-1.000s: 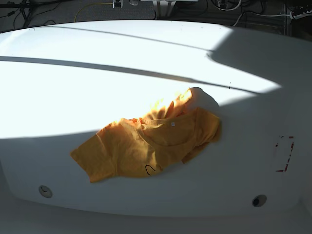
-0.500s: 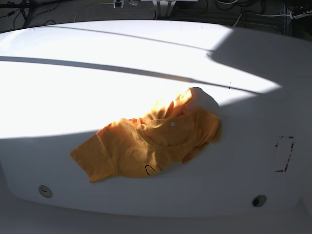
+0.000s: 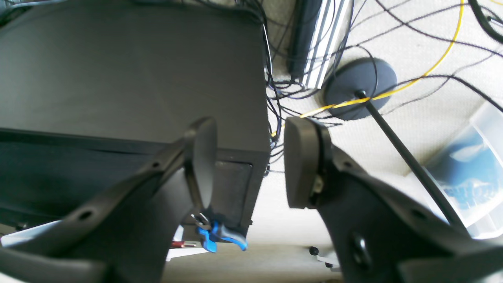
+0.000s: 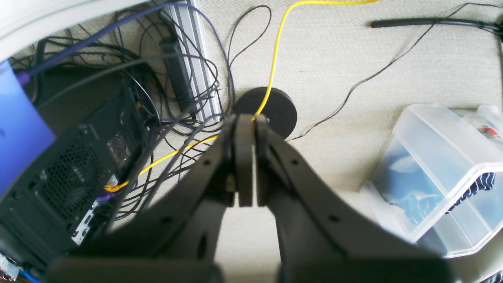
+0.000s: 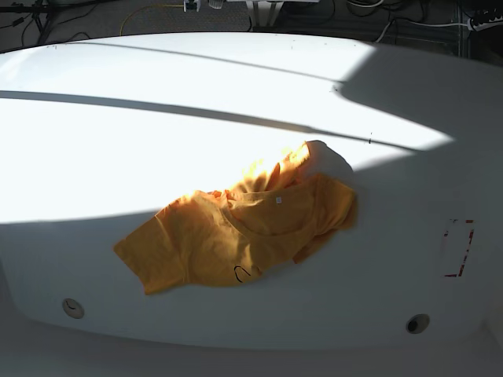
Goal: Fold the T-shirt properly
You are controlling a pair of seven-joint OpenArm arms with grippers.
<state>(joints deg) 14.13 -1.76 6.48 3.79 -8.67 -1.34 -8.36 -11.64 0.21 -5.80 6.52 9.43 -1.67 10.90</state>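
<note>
The orange-yellow T-shirt (image 5: 240, 236) lies crumpled near the middle of the white table (image 5: 157, 141), one sleeve spread toward the front left, a small black line drawing near its front hem and a tiny white neck tag showing. Neither arm appears in the base view. In the left wrist view my left gripper (image 3: 249, 161) stands open with nothing between its fingers, pointing off the table at the floor. The right wrist view shows my right gripper (image 4: 245, 157) shut on nothing, also over the floor. The T-shirt is out of both wrist views.
Two round fittings (image 5: 73, 308) (image 5: 417, 323) sit near the table's front edge, and a red-marked patch (image 5: 458, 247) at the right. Beyond the table are a dark computer case (image 3: 129, 78), cables (image 4: 188, 78), a round stand base (image 3: 359, 88) and a clear plastic bin (image 4: 440, 173).
</note>
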